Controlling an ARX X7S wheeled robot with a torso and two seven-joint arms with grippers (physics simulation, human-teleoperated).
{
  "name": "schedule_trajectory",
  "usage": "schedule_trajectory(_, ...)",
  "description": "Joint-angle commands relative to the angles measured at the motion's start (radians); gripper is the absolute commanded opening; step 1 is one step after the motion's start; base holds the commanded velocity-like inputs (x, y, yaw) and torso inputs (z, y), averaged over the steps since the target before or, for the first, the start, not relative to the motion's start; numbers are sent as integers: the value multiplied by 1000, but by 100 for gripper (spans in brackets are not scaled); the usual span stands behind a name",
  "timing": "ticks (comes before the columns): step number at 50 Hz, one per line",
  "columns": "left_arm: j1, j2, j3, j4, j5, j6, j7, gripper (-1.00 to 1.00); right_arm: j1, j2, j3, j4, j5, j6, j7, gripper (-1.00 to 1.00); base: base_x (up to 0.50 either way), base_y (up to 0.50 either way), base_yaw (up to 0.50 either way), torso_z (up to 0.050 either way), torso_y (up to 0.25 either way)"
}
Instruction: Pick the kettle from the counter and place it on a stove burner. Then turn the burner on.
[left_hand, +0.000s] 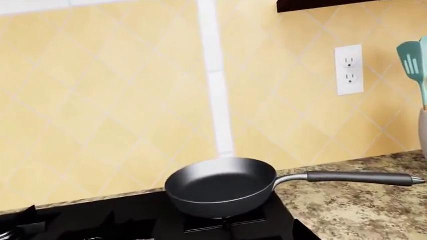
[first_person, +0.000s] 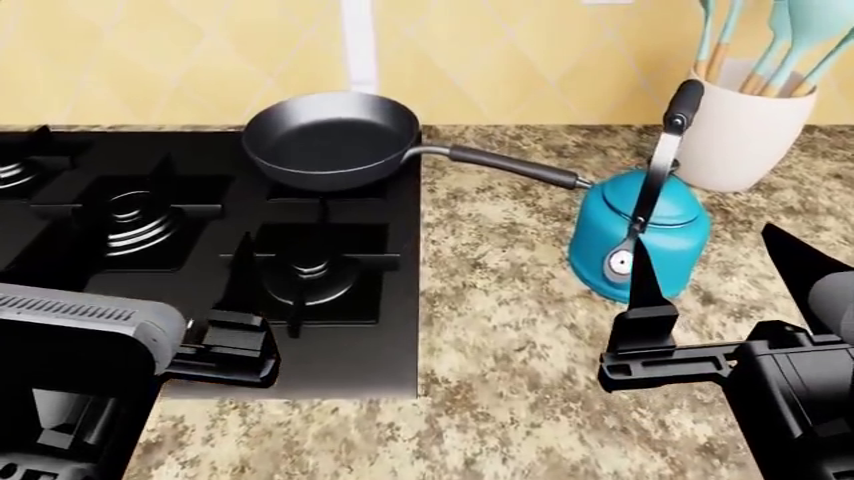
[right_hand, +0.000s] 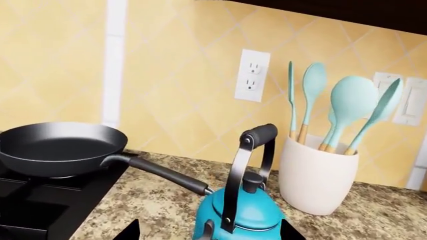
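**Grab kettle: approach phase, nothing gripped**

Kettle stands upright on the counter, off the cooktop, handle arched up with the black tube at the crest. Pan handle tip ends just beside the kettle; utensil crock sits near behind it.

Right gripper is in front of the kettle, not touching, fingers spread; the right wrist view shows both tips flanking the body low down. Left gripper hovers over the cooktop edge; can't tell its state.

Suggest: lift higher, close on the handle tube, raise straight to clear the pan handle. Target: small burner, nearest the kettle.
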Motion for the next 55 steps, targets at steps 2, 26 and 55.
schedule_trajectory(2, -5, -5, 7, 1, 0, 5, -4, 100, 11, 8, -20, 1, -4, -10, 4, 100, 184, 0, 0, 0, 0)
schedule_trajectory(26, 21, -7, 21, -12, 34, 39, 8, 100, 134, -213, -49, 189, 51, 19, 56, 100, 50, 0, 0, 0, 0)
schedule_trajectory(55, 41, -5, 37, -28, 63, 53, 21, 100, 353, -388, -112, 470, 59, 205, 90, 100, 0, 0, 0, 0, 0)
